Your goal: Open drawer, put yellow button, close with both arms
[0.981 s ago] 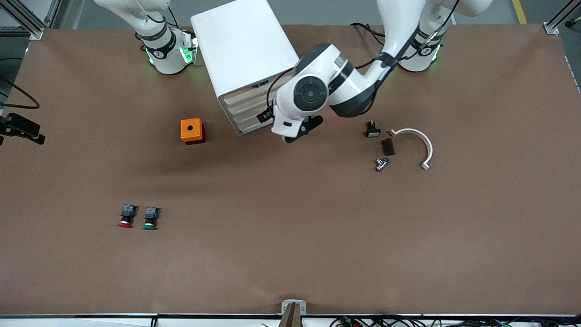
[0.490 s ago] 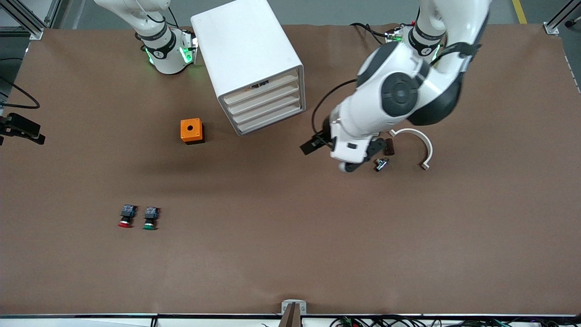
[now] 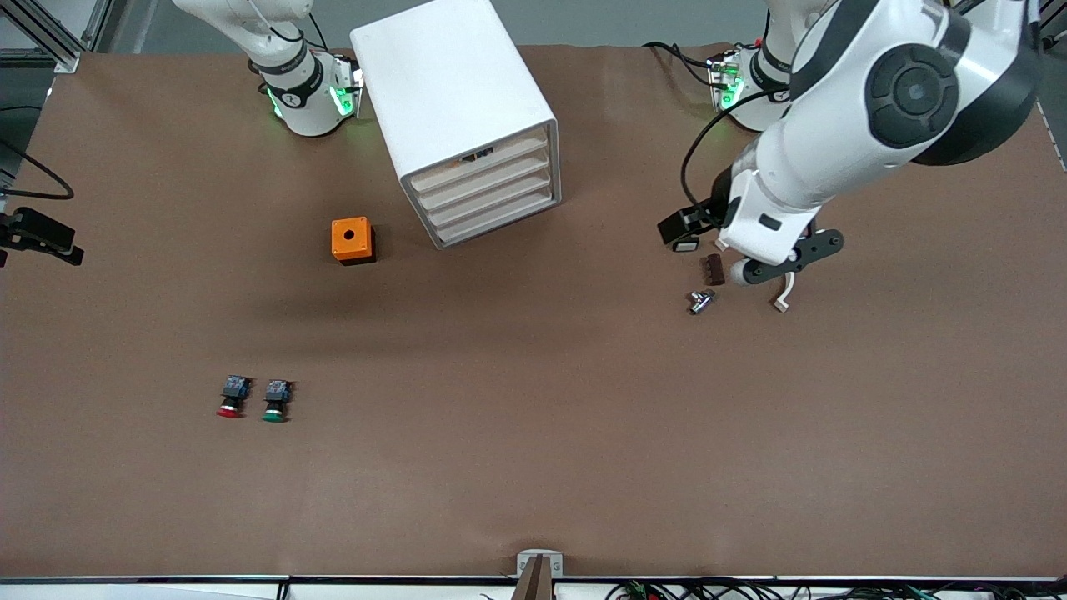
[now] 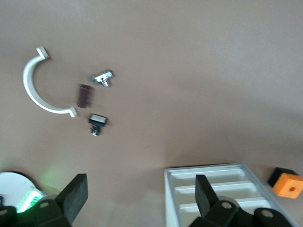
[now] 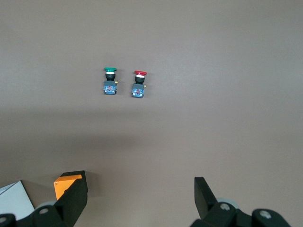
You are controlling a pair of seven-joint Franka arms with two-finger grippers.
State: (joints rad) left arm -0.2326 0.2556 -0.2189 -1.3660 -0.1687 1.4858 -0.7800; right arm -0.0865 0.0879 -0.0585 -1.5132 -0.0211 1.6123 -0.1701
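The white cabinet [image 3: 454, 100] stands near the arms' bases, and its top drawer [image 3: 488, 160] sits flush with the three below it. A small dark and orange spot shows at that drawer's upper edge; I cannot tell what it is. No yellow button shows plainly in any view. My left gripper [image 3: 779, 267] hangs open and empty over the small parts toward the left arm's end; in the left wrist view [image 4: 139, 198] its jaws stand wide apart, with the cabinet front [image 4: 213, 184] in sight. My right gripper [image 5: 139, 198] is open and empty, high over the table, at the left edge of the front view.
A red-capped button [image 3: 231, 398] and a green-capped button [image 3: 275, 400] lie near the front camera. An orange box [image 3: 352, 240] sits beside the cabinet. A white curved clamp [image 3: 784, 293], a brown piece [image 3: 711, 269], a metal piece [image 3: 701, 301] and a black part [image 3: 685, 244] lie under the left hand.
My left arm has swung away from the cabinet's drawer front toward its own end of the table and now hangs over the small parts. The right arm has not moved.
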